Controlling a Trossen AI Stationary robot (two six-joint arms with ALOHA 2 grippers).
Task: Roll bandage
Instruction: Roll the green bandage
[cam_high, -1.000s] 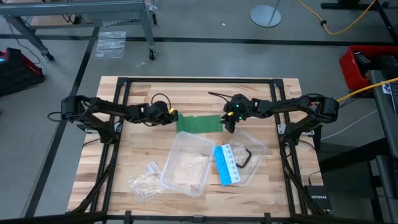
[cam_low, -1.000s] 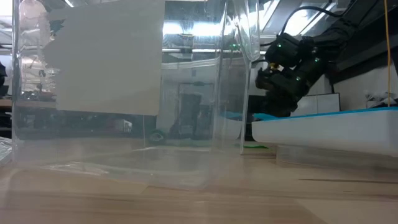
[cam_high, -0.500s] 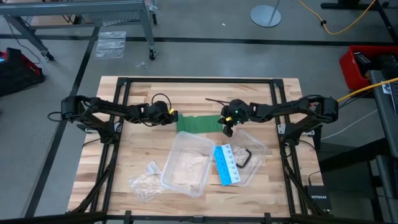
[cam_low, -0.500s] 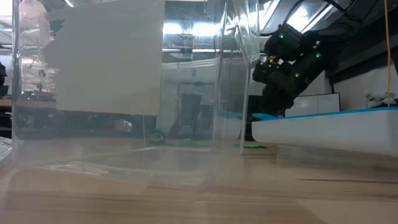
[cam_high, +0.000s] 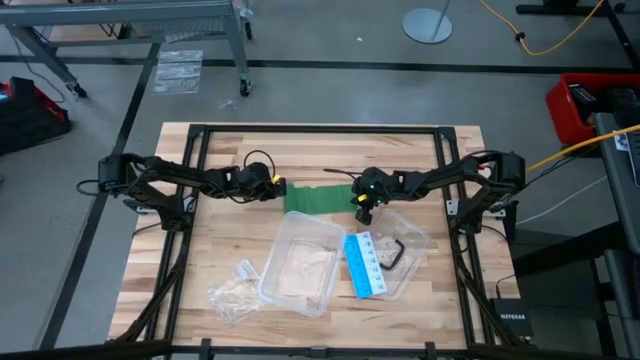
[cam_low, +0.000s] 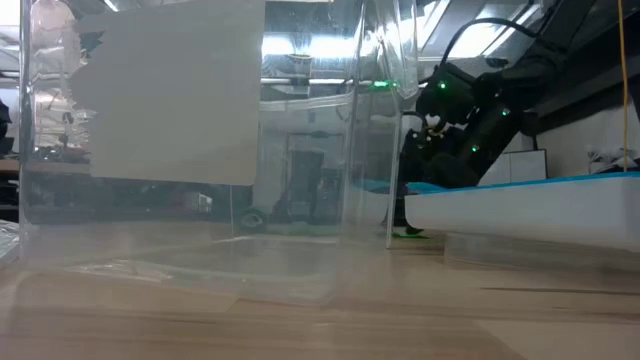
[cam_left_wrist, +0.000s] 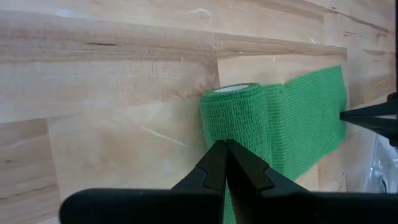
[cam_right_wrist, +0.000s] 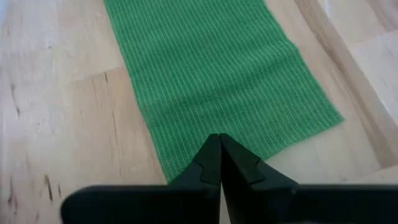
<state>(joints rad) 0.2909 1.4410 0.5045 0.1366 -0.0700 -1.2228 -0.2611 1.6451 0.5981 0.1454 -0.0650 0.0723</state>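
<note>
Bandage (cam_high: 320, 198): green strip flat on table (cam_high: 230, 150) centre, rolled start at left end.
Left gripper (cam_left_wrist: 225, 163): fingers together, at roll.
Right gripper (cam_right_wrist: 219, 155): fingers together, pinching free end.
Step advice: keep strip taut, straight; turn roll toward free end, edges aligned.
Clear container (cam_high: 298, 262): just beside bandage, near side; tight margin.
Blue-and-white card (cam_high: 364, 264): beside container.
Open wood on bandage's far side; room there.
</note>
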